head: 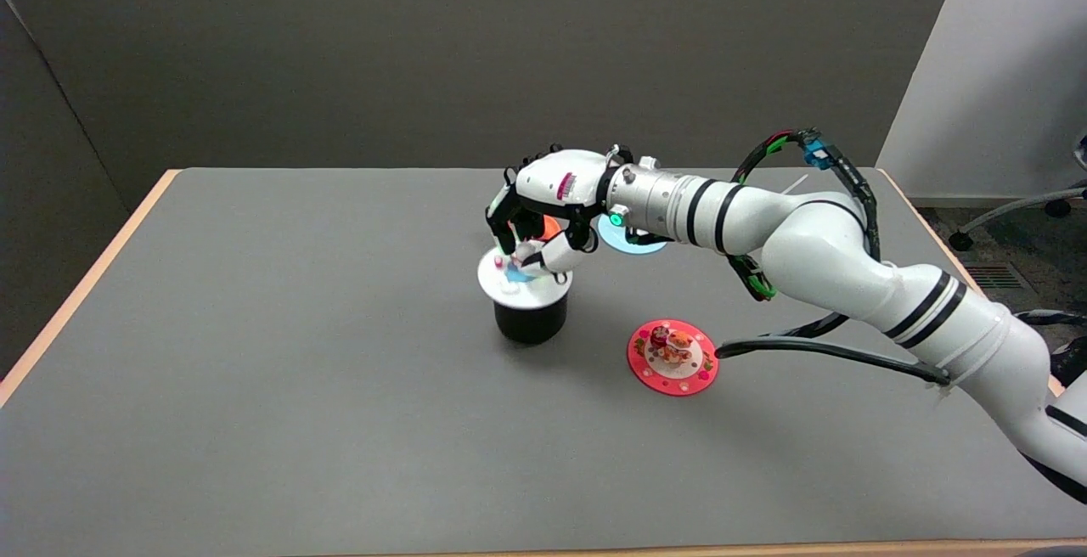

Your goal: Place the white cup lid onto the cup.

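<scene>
A black cup (531,319) stands upright near the middle of the grey table. The white cup lid (509,284) lies across its mouth, a little off-centre to the left, with a small pink and blue knob on top. My right hand (543,217) reaches in from the right and hovers just over the cup. Its fingertips (513,253) come down on the knob and the thumb closes in from the right, so it pinches the lid by the knob. The lid's right part is hidden under the thumb.
A red lid (673,357) with a small figure on it lies flat to the right of the cup. A light blue lid (630,243) lies partly under my wrist. Something orange (549,227) shows behind the hand. The table's edges (81,285) are wood-coloured.
</scene>
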Tool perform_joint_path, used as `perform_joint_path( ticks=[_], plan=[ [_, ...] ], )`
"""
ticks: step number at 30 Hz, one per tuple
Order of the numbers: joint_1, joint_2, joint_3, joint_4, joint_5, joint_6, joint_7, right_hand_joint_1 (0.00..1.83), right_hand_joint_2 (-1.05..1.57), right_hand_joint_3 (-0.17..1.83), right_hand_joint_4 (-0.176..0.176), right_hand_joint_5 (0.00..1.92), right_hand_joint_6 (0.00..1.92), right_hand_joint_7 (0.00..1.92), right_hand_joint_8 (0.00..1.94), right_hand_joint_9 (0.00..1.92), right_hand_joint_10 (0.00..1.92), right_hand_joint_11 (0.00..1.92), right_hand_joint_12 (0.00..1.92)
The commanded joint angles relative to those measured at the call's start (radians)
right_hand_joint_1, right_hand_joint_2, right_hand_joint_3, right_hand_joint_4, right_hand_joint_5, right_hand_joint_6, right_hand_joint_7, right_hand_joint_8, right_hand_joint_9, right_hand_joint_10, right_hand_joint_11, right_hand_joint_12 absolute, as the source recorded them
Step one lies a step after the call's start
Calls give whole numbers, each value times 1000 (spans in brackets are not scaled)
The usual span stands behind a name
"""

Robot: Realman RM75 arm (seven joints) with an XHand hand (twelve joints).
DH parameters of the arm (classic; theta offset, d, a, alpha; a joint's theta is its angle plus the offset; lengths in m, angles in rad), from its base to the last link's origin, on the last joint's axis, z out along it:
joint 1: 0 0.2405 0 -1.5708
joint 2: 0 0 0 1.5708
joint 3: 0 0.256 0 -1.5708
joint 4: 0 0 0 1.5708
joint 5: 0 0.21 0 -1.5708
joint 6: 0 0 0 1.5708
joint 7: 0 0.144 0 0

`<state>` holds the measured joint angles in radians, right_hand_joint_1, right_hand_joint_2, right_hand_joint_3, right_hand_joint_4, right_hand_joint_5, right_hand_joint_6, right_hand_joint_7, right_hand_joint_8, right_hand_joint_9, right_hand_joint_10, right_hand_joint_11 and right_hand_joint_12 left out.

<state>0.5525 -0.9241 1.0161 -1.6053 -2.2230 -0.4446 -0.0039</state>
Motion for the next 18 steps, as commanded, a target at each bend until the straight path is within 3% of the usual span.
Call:
perform_joint_path(
  ticks=[1, 10, 18],
  plan=[
    [1, -1, 2, -11, -2, -2, 1, 918, 609, 811, 85, 910, 500, 902, 707, 865, 605, 437, 214],
    [22, 10, 9, -40, -2, -2, 4, 895, 590, 827, 89, 889, 413, 977, 522, 871, 474, 414, 216],
    [42, 14, 33, -71, -2, 11, 4, 886, 584, 824, 90, 885, 406, 990, 484, 877, 444, 407, 216]
  ],
)
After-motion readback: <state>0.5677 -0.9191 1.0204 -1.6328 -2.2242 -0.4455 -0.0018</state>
